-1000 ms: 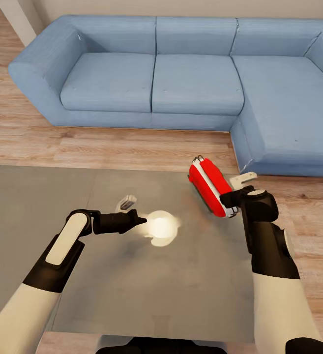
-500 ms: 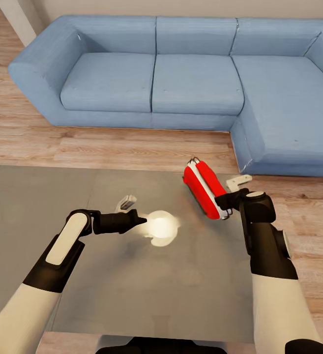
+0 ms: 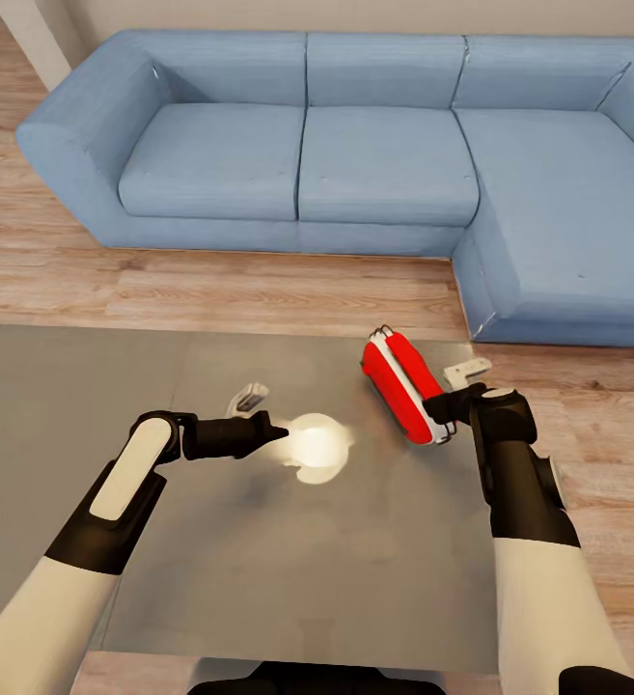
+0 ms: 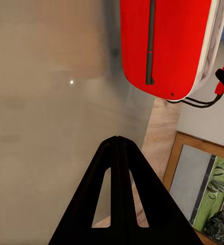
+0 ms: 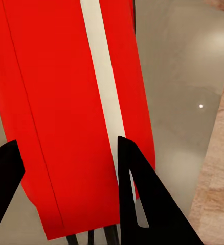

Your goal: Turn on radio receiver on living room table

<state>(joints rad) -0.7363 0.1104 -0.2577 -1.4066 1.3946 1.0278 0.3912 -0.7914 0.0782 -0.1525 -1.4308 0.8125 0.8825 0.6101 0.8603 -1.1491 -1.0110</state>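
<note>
The red radio receiver (image 3: 400, 384) with its white band is held tilted above the grey table (image 3: 85, 386), near the right edge, and its wire handle points toward the sofa. My right gripper (image 3: 439, 407) grips the radio's near end, with one finger at its red side and the other over the white band (image 5: 103, 87). The dial face is hidden. My left gripper (image 3: 270, 430) is shut and hovers low over the table's middle, left of the radio (image 4: 163, 46), apart from it.
A blue L-shaped sofa (image 3: 374, 164) stands beyond the table across a strip of wood floor (image 3: 210, 290). A bright lamp reflection (image 3: 317, 446) shines on the tabletop beside the left gripper. The table's right edge (image 3: 495, 541) runs under my right forearm.
The radio and my right gripper have shifted a little left and toward me, and the radio lies lower in view. The left arm has not moved.
</note>
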